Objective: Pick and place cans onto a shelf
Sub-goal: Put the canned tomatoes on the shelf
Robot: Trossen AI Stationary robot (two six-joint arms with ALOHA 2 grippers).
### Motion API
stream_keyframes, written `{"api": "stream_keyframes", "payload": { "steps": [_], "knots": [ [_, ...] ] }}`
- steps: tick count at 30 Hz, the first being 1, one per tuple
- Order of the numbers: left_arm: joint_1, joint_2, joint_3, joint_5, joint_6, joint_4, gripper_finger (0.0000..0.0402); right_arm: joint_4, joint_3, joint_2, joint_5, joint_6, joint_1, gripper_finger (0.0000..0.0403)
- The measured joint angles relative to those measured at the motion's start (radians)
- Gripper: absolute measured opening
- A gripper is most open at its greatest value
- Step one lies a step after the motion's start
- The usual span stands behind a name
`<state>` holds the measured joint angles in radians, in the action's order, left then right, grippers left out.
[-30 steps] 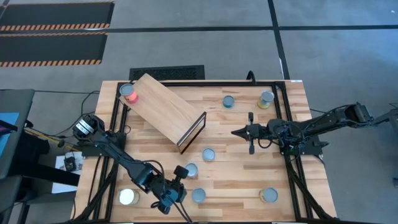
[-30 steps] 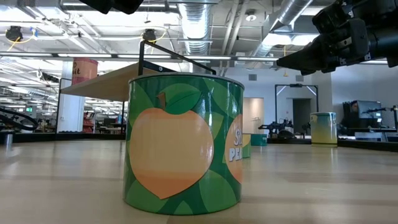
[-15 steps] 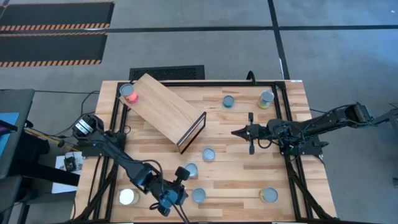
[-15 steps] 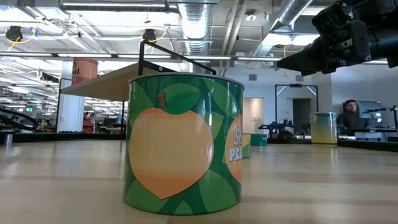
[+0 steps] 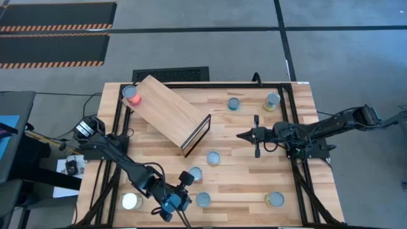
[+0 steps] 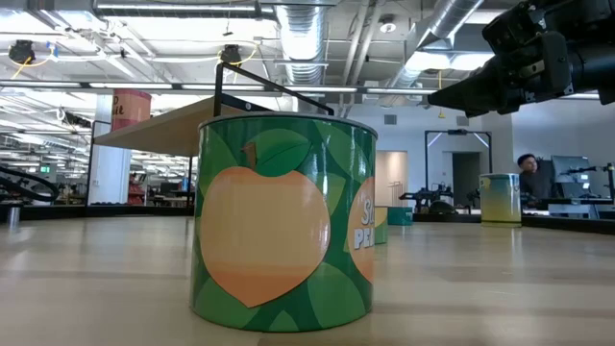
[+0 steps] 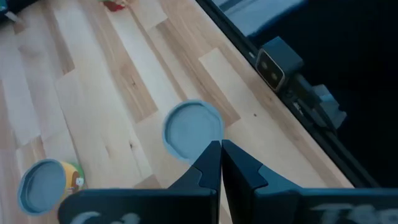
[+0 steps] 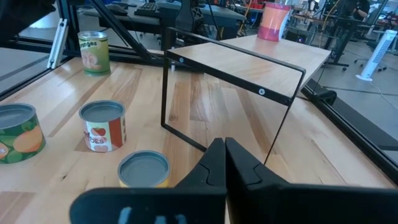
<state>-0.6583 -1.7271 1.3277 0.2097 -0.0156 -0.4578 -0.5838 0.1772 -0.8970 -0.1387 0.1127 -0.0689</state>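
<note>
Left wrist view: the left gripper (image 7: 220,163), jaws pressed together and empty, is hung just above a blue-lidded can (image 7: 193,129) standing upright near the table's front edge. The right gripper (image 5: 240,135), likewise closed, is held mid-table beside the shelf (image 5: 170,113), where one pink can (image 5: 133,98) is placed. "PE" is read on the green peach tin (image 6: 283,223).

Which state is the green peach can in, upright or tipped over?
Upright. In the low view the green peach can stands on its flat base on the table, rim level, label the right way up.
</note>
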Motion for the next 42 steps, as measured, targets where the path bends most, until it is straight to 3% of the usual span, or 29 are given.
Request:
{"api": "stream_keyframes", "payload": {
  "steps": [8,14,17,25,42],
  "knots": [
    [-0.028,-0.007,-0.001,-0.020,0.019,-0.102,0.0003,0.000,0.000,0.000,0.000,0.000,0.000,0.0007],
    [-0.038,-0.008,-0.051,0.157,0.016,-0.112,0.0026,-0.006,0.000,0.000,0.000,0.000,0.000,0.0007],
    [-0.013,-0.008,-0.083,0.189,0.028,-0.081,0.0052,-0.007,0.000,0.000,0.000,0.000,0.000,0.0007],
    [0.070,-0.008,-0.158,0.187,-0.018,0.028,0.0117,-0.008,0.000,0.000,0.000,0.000,0.000,0.0007],
    [0.156,-0.045,-0.216,0.135,-0.117,0.089,0.0122,-0.006,0.000,0.000,0.000,0.008,0.000,0.0007]
  ]
}}
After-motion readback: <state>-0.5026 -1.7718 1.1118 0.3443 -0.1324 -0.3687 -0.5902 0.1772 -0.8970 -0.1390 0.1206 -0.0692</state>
